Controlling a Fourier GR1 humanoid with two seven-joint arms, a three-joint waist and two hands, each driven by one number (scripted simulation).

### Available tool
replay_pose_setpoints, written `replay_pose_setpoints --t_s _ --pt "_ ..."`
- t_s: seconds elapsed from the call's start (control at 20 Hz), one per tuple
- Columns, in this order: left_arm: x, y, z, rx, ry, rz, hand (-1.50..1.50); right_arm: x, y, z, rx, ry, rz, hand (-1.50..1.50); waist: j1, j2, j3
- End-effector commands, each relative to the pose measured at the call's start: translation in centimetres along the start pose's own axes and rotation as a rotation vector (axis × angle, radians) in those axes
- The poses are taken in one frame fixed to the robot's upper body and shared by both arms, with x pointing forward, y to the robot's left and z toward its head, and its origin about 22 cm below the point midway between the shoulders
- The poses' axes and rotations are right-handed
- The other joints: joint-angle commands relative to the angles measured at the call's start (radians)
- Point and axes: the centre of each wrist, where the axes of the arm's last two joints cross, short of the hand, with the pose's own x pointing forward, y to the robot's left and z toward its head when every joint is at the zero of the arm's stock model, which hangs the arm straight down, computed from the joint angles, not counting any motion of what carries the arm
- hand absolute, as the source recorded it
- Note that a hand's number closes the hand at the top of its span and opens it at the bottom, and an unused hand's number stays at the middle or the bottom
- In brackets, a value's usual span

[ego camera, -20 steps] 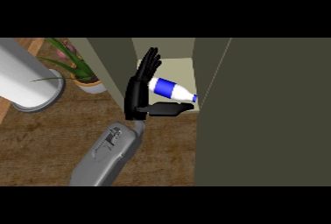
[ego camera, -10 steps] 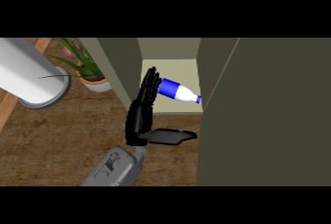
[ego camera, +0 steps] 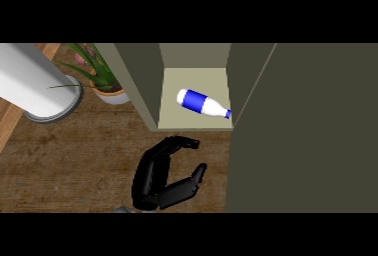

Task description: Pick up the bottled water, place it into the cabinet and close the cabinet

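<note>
The bottled water, white with a blue label, lies on its side on the pale shelf inside the open cabinet, its cap pointing lower right toward the door. My left hand is below the cabinet's front edge, over the wooden counter, apart from the bottle. Its fingers curl over to the right and the thumb bends up toward them. It holds nothing. My right hand does not show.
The cabinet door stands open, a big dark olive panel filling the right side. A potted plant and a large white cylinder stand at the left. Wooden counter spreads below them.
The hand let go of the bottle and drew back toward me, out of the cabinet. The bottle now lies alone on the shelf.
</note>
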Motion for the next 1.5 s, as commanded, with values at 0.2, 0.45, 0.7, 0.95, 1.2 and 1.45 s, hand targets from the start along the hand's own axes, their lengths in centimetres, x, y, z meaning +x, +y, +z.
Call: replay_pose_setpoints --t_s 0.2,0.45,0.7,0.95,1.2,1.45 --pt "2.9 3.5 4.5 -0.034 0.004 -0.007 1.5 3.1 3.1 -1.0 0.167 0.001 0.047 1.5 0.007 -0.001 0.0" --pt "4.0 7.7 4.5 -0.018 0.026 -0.052 1.5 3.3 3.1 -1.4 0.328 0.086 0.06 1.5 0.002 0.0 -0.001" --pt "5.6 11.1 6.9 -0.019 -0.01 -0.099 1.5 4.1 4.8 -1.9 0.427 0.035 0.042 1.5 0.005 -0.004 -0.003" --pt "8.0 13.3 7.0 -0.014 -0.038 -0.037 -1.5 4.3 5.5 -2.3 0.453 -0.023 0.048 1.5 0.001 -0.005 -0.005" --pt "10.6 15.7 7.5 0.044 -0.06 -0.073 -1.5 4.5 6.6 -2.4 0.543 -0.002 0.02 1.5 -0.004 -0.018 -0.008" --pt "12.3 18.2 8.1 0.058 -0.056 -0.109 -1.5 4.2 7.2 -3.4 0.61 -0.005 0.024 1.5 0.015 -0.015 -0.011"
